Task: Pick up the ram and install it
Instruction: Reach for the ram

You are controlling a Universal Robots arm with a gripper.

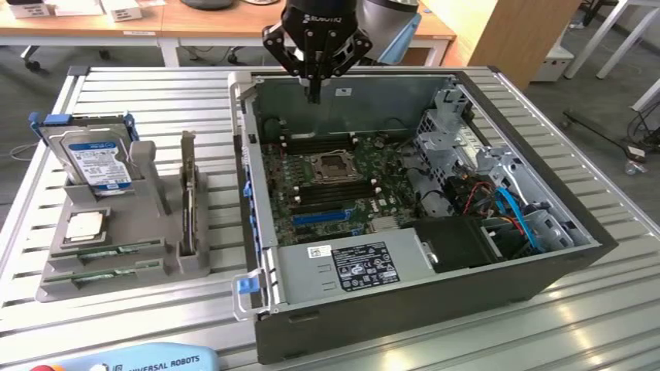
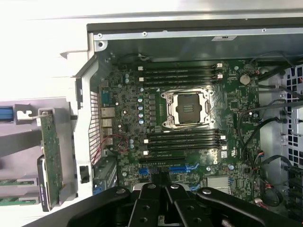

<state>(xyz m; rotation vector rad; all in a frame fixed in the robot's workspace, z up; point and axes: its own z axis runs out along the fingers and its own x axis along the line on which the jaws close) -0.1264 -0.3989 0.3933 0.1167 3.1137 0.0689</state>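
Over the open case (image 1: 413, 317), tool (image 1: 312, 93) pressed together, empty; ram (image 1: 116, 249) on tray (image 1: 154, 178).

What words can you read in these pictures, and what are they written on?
"UNIVERSAL ROBOTS": on the light blue teach pendant at the near table edge.
"ROBOTIQ": on the black body of the gripper, faint.
Label on the power supply: printed text and symbols, too small to read.
Label on the hard drive: too small to read.
Print on the motherboard: too small to read.
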